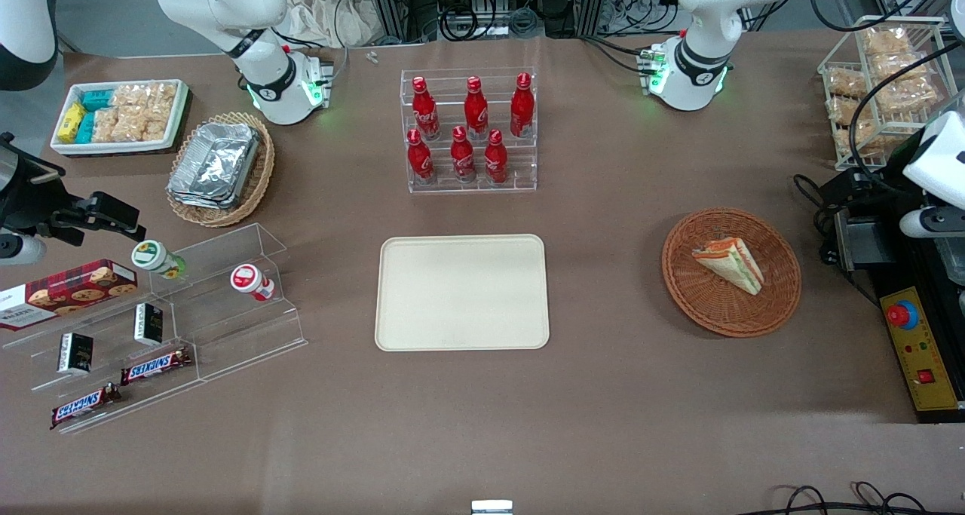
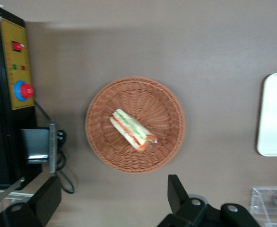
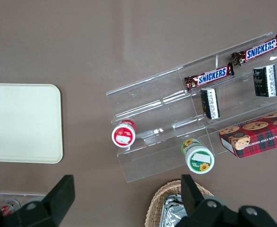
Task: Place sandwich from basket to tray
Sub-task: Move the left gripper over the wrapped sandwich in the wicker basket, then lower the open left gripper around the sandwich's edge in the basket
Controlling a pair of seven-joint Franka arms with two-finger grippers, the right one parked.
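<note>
So, gripper (image 2: 110, 205): hangs above the table, just off the basket's rim on the side farther from the front camera; fingers (image 2: 177, 194) spread wide, nothing between them.
sandwich (image 1: 730, 265): lies flat in the basket, roughly at its middle, filling layers showing along one edge; well apart from the gripper.
basket (image 1: 701, 304): on the table toward the working arm's end; holds only the sandwich.
control box (image 1: 916, 349): yellow-faced with a red button, near the basket, closer still to the working arm's end.
black bracket (image 1: 859, 237): with trailing cables, between control box and basket, apart from the rim.
wire rack (image 1: 886, 85): stacked snack bags, farther from the front camera than the basket.
table (image 1: 603, 394): brown top; only this surface lies between basket and tray.
tray (image 1: 462, 292): flat at mid-table, well apart from the basket.
bottle rack (image 1: 471, 130): clear tiers with six red bottles, farther from the front camera than the tray, a gap between them.
acrylic shelf (image 1: 188, 311): toward the parked arm's end, carrying chocolate bars, two small tubs and a cookie box.
foil containers (image 1: 215, 164): in a tan basket, also toward that end.
</note>
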